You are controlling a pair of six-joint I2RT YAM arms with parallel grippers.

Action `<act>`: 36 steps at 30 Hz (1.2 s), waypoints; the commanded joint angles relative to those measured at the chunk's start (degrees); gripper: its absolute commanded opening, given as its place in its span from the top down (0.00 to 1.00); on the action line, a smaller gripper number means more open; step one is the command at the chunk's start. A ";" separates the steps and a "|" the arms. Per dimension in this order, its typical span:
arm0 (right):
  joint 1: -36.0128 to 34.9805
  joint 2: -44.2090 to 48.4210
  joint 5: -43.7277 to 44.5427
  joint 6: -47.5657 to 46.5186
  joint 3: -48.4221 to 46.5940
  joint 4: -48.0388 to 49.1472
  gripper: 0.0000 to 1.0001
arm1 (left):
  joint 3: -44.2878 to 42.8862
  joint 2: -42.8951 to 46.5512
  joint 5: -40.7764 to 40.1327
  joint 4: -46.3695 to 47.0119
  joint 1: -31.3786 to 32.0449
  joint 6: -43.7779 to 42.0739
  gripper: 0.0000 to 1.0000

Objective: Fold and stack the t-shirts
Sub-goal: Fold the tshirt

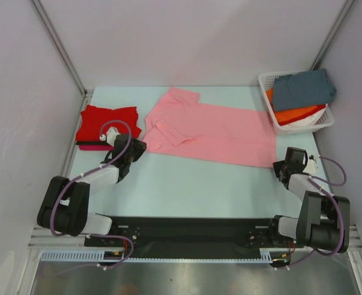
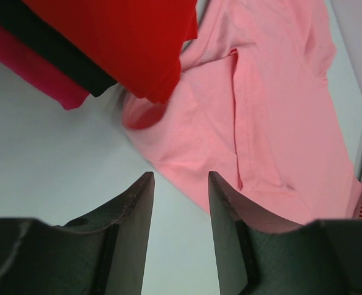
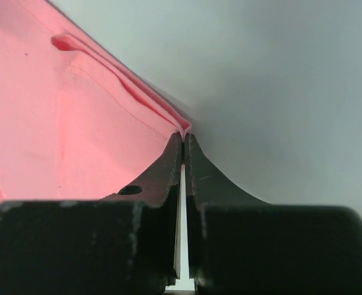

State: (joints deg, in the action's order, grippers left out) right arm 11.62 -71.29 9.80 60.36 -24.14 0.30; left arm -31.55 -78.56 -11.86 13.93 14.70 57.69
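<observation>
— While the right end effector (image 3: 184,136) sits low at the near right of the table (image 1: 187,184), what has it got?

— Its jaws are pressed together with only a sliver between them. They pinch the hem at a corner of the pink t-shirt (image 3: 76,123). From overhead, that is the shirt's near right corner.

— And the left end effector (image 2: 179,178)?

— Parted to a moderate gap, with nothing between its fingers. It is over bare table, just short of the pink t-shirt's near left edge, and a folded pile lies just to its left.

— How does the pink one lie?

— Spread flat across the middle of the table. At its left end a sleeve is turned over onto the body, and the left wrist view shows a long crease running down the cloth.

— The pile, then?

— The red t-shirt (image 1: 107,120) is on top, folded square. Under it is a dark layer (image 2: 58,55), and the magenta t-shirt (image 2: 39,67) is at the bottom, both peeking out along the near side. The pile's right edge is just beside the pink cloth; I cannot tell whether they touch.

— Farthest off?

— A white slotted basket (image 1: 267,77) in the far right corner. The grey-blue t-shirt (image 1: 303,89) is heaped on top and spills over the rim, with the orange t-shirt (image 1: 297,114) beneath it.
</observation>
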 commanded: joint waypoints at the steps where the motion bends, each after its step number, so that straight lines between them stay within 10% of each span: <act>1: 0.95 0.80 4.79 0.02 -1.70 -3.28 1.00 | 1.05 -1.85 -0.27 4.17 -0.11 2.95 0.55; 26: 1.39 1.15 1.27 -0.42 -0.12 -0.82 1.00 | -5.45 -13.80 -15.39 4.17 2.88 6.64 0.61; 36: 1.74 1.76 0.92 -0.42 -0.03 -0.82 1.00 | -6.42 -14.43 -16.88 1.62 2.79 6.82 1.00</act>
State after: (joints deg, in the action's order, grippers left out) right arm 12.88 -70.81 9.63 60.36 -24.12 -1.45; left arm -36.58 -94.30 -25.61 16.03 17.41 63.51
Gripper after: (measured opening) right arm 0.012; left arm 0.015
